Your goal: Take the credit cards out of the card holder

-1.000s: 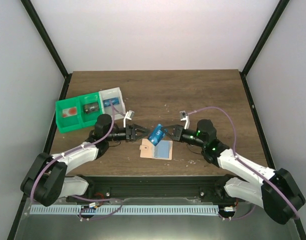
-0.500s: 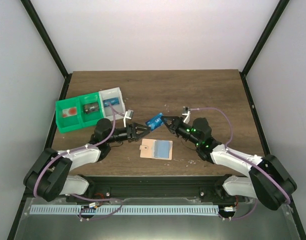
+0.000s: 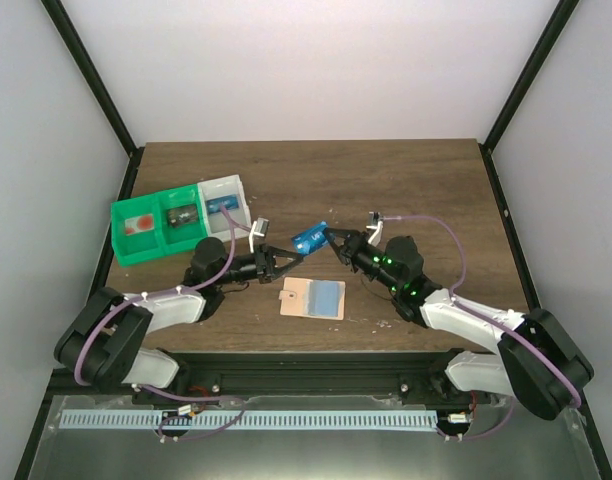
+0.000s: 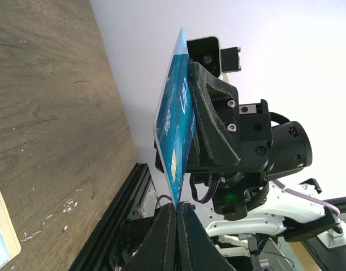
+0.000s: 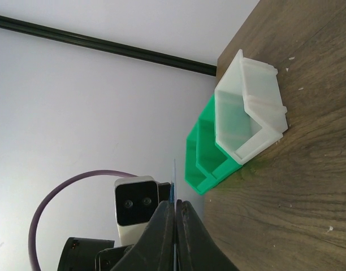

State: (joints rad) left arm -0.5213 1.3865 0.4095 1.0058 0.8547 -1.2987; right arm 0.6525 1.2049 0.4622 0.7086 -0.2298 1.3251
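A blue credit card [image 3: 311, 238] hangs in the air above the table between both grippers. My right gripper [image 3: 332, 240] is shut on its right side; in the right wrist view the card [image 5: 174, 176] shows edge-on between the fingers of that gripper [image 5: 174, 206]. My left gripper [image 3: 297, 258] is shut, its tips pinching the card's lower corner [image 4: 176, 197]. The tan card holder [image 3: 314, 297] with its blue panel lies flat on the table just below and nearer, free of both grippers. A corner of the holder [image 4: 0, 237] shows in the left wrist view.
A green bin [image 3: 154, 228] and an adjoining white bin [image 3: 224, 205] stand at the left of the table, each with small items inside. The same bins [image 5: 249, 107] appear in the right wrist view. The black frame rail runs along the table's near edge.
The right gripper lifted the blue card up and back, away from the holder. The left gripper went from open to shut at the card's lower corner.
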